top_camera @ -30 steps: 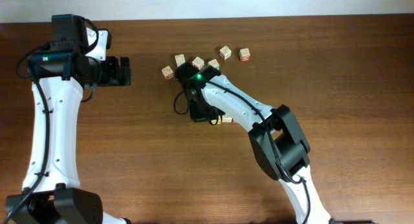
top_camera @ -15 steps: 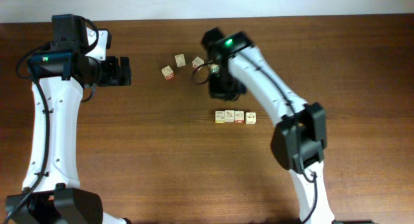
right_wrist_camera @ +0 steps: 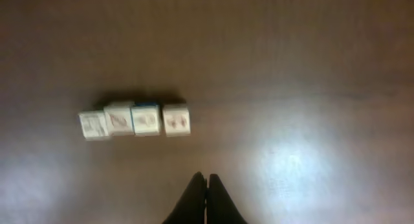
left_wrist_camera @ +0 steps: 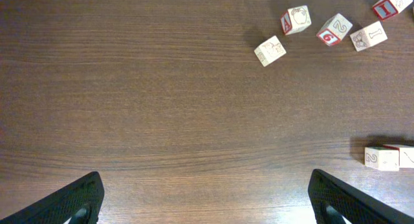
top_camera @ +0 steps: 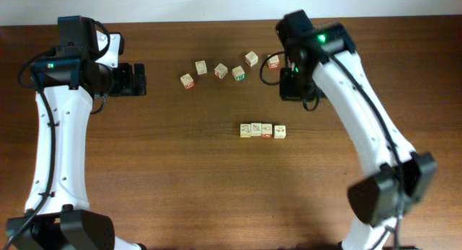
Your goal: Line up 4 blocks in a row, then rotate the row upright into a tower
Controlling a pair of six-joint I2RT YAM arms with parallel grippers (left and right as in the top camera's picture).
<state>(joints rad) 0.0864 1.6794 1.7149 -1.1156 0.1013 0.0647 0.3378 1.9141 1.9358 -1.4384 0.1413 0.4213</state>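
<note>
Here's the right gripper [right_wrist_camera: 206, 182], pinched tight, fingertips pressed together with nothing between them, hanging over bare table [top_camera: 180, 178]. The row of four blocks [top_camera: 263, 130] sits mid-table, three cubes side by side and touching, the rightmost set slightly apart. In the right wrist view the row lies beyond the fingertips and a little to the left, clear of them. It's blurred there, though one cube shows a blue edge. From overhead, the right arm reaches toward the far side of the table, its gripper just beside the red-faced block [top_camera: 273, 61]. That one ends a loose arc of six more blocks [top_camera: 221, 71] scattered behind the row. Over on the other side, the left gripper [top_camera: 138, 79] is spread wide, jaws far apart and holding nothing, well apart from every block.
</note>
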